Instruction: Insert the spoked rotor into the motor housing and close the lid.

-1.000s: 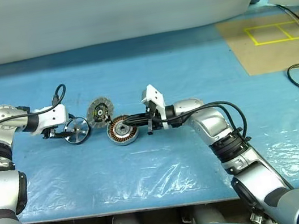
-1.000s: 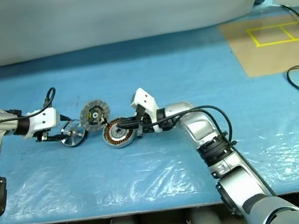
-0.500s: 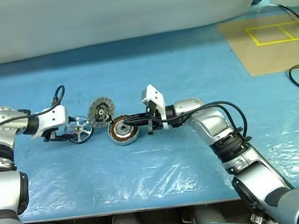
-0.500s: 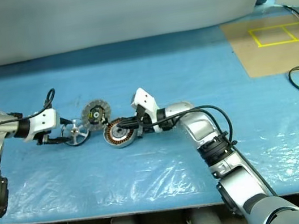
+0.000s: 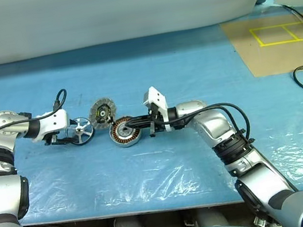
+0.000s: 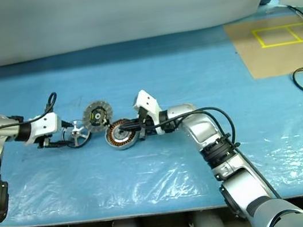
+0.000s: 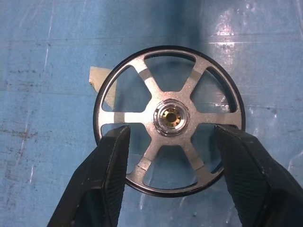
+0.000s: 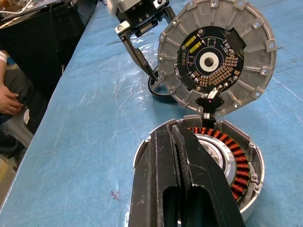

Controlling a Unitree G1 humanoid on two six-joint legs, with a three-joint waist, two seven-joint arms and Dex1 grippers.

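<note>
From the left eye view, the spoked rotor lies on the blue tabletop at the tip of the left gripper, with the motor housing just beside it toward the robot's right and the ribbed lid standing tilted between and behind the 2. The right gripper reaches in level from the other side and rests at the housing's rim. The right eye view gives the same line-up: left arm, rotor, housing, right arm, so the left arm is the nearer 1 to the rotor by far. In the left wrist view the rotor sits between the 2 black fingers, its flat face turned to the camera and its silvery hub centred between them; the jaws stand wide, 1 on each side of the ring's lower half, seemingly at its rim, though whether they press on it I cannot tell. In the right wrist view the right jaws are pressed together, holding nothing, laid over the near rim of the housing with its copper windings open to view, the lid propped upright just behind. The coming move, I judge, turns on carrying the rotor sideways to the robot's right and laying it flat, hub over the housing's dark centre.
</note>
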